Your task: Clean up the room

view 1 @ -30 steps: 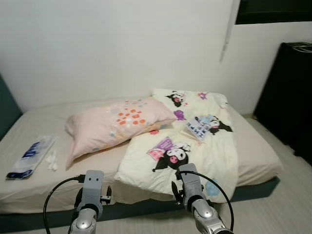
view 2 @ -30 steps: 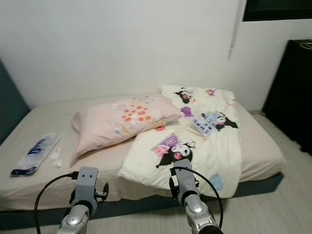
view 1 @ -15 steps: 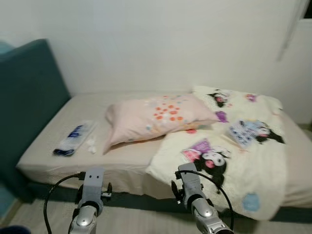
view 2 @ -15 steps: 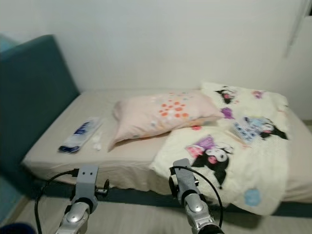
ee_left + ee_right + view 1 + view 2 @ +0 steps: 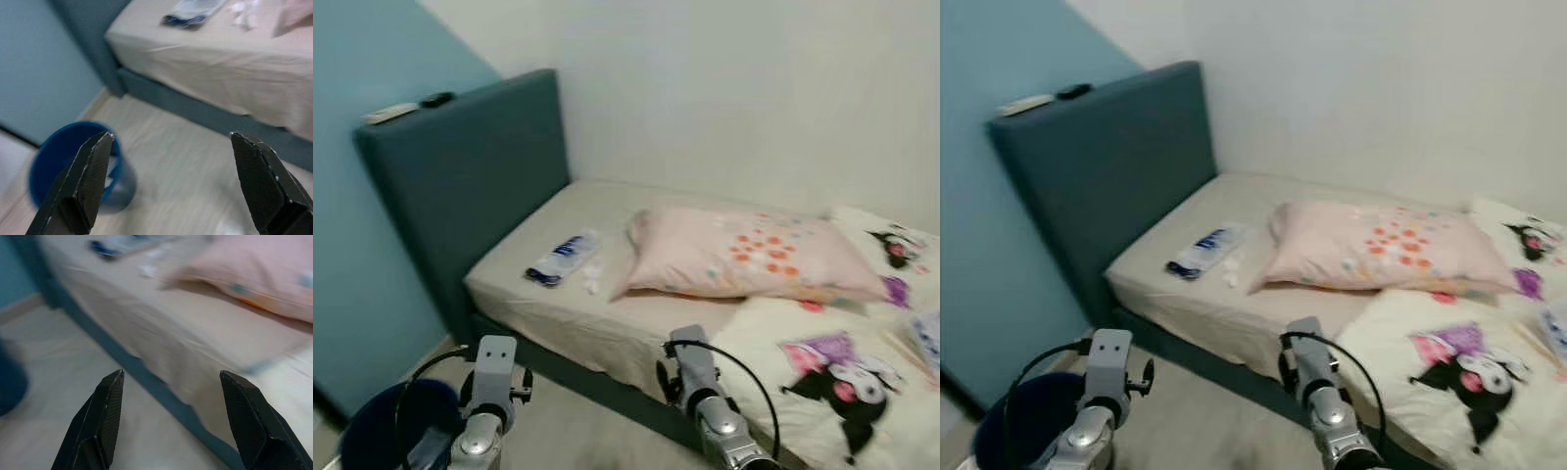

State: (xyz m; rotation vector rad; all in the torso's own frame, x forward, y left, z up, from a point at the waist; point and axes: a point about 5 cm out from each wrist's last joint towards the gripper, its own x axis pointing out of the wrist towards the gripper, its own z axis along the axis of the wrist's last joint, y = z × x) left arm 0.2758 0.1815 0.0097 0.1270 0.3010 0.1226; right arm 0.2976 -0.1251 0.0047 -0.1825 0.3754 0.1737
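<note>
A clear plastic packet with blue print [image 5: 563, 258] lies on the beige bed sheet [image 5: 538, 294] near the teal headboard [image 5: 470, 176]. A small crumpled white tissue [image 5: 591, 280] lies beside it. A pink dotted pillow [image 5: 754, 257] rests mid-bed, partly on a cream cartoon blanket [image 5: 842, 382]. A round blue bin [image 5: 73, 161] stands on the floor by the bed's corner, under my left arm [image 5: 492, 392]. My left gripper [image 5: 171, 134] is open over the floor between bin and bed. My right gripper [image 5: 171, 373] is open before the bed's side edge, holding nothing.
A teal wall [image 5: 362, 245] rises left of the headboard. Two small flat objects, one white [image 5: 391, 113] and one dark [image 5: 437, 98], sit on top of the headboard. Pale wood floor [image 5: 186, 161] runs along the bed's dark base [image 5: 195, 115].
The camera has swung left: the dark cabinet and the bed's foot have left the picture, while the headboard, teal wall and blue bin have come in. Things on the bed have not moved.
</note>
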